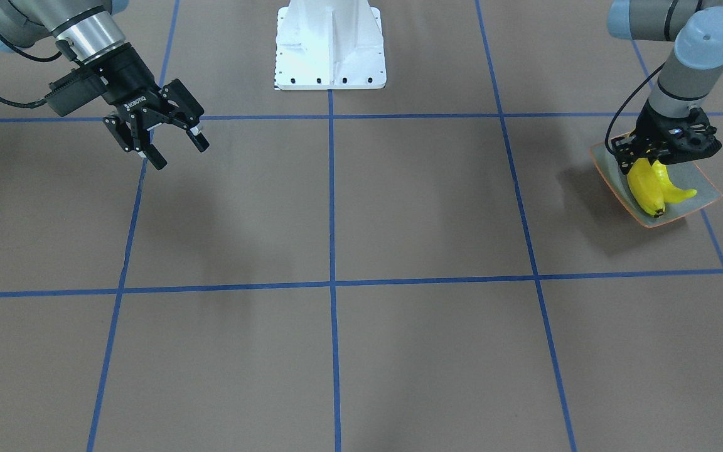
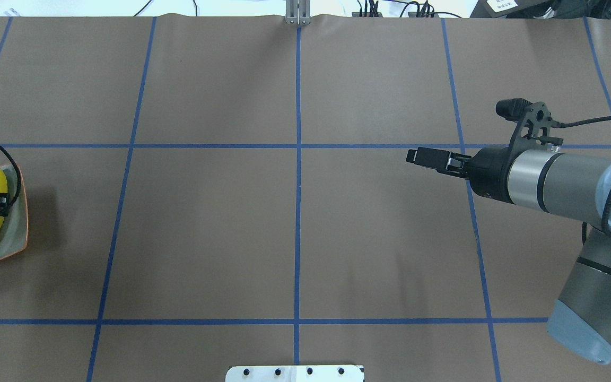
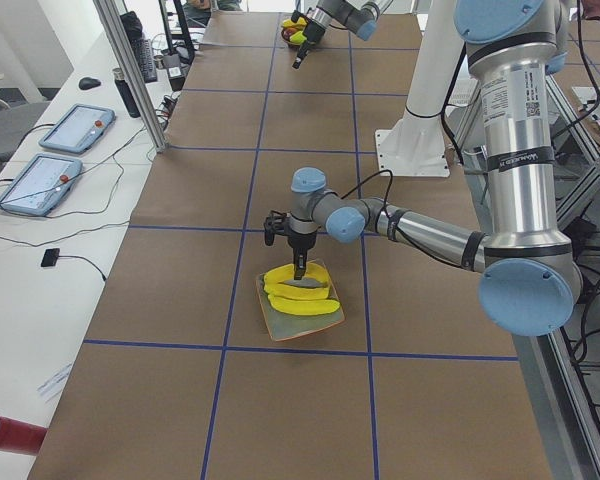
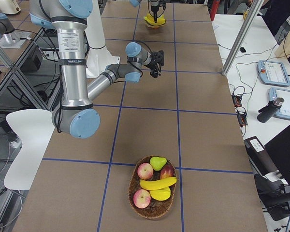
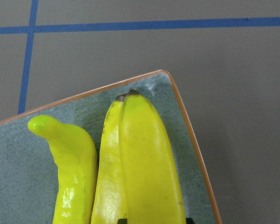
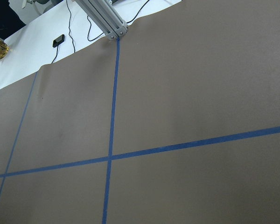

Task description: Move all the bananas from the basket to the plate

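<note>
The grey-green plate [image 1: 700, 182] with an orange rim lies at the table's end on my left side. Three yellow bananas [image 5: 74, 158] are on it, side by side. My left gripper [image 1: 641, 164] stands over the plate's back edge and looks shut on an outer banana [image 1: 645, 188], whose far tip rests on the plate. My right gripper [image 1: 176, 147] is open and empty, held above the table. The wicker basket [image 4: 152, 208] stands at the table's other end, far from both grippers, with one banana [image 4: 158, 183] lying across its fruit.
The basket also holds three red apples [image 4: 145, 170], a green pear [image 4: 158, 162] and another yellow fruit [image 4: 160, 194]. The white robot base [image 1: 330, 44] stands at the table's back middle. Blue tape lines grid the brown table [image 2: 204, 228].
</note>
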### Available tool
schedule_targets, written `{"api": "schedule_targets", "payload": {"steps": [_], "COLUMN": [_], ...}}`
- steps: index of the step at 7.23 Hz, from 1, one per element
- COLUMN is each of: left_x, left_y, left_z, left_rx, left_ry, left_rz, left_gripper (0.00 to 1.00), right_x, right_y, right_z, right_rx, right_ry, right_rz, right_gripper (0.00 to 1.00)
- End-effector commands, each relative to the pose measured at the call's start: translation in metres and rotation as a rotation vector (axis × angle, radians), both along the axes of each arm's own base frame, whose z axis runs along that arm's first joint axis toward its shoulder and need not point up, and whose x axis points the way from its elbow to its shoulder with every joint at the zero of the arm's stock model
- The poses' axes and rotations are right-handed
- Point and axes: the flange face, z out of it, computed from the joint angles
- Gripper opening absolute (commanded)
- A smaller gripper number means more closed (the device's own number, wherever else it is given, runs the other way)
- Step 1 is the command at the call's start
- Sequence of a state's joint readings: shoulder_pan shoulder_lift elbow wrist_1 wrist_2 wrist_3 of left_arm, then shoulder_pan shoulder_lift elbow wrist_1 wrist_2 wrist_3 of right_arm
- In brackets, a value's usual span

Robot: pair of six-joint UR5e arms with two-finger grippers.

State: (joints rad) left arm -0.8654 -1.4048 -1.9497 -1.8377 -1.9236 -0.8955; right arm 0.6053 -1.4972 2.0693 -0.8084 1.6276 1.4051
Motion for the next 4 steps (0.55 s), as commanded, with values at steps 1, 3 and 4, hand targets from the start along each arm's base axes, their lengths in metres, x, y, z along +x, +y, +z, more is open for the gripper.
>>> {"api": "schedule_targets", "payload": {"steps": [1,3,4], "left_x": [0.0011,0.0024,0.0021], "left_y": [-0.0022,-0.0018,-0.0025], "left_z": [-0.0013,0.0003,0.0027], "left_rx": [0.003,0.002,0.005], "left_ry": [0.002,-0.001,-0.008], "left_rz": [0.000,0.002,0.001], "left_gripper": [0.12,0.27,0.90], "right_x": [-0.0003,0.0003,-0.0003], "right_y": [0.0003,-0.0001,0.0004], "right_z": [0.0000,-0.0002,-0.0002], "right_rx": [0.000,0.001,0.001], "right_ry": [0.000,-0.001,-0.001], "right_rz": [-0.001,0.001,-0.001], "right_gripper": [1.00,1.00,1.00]}}
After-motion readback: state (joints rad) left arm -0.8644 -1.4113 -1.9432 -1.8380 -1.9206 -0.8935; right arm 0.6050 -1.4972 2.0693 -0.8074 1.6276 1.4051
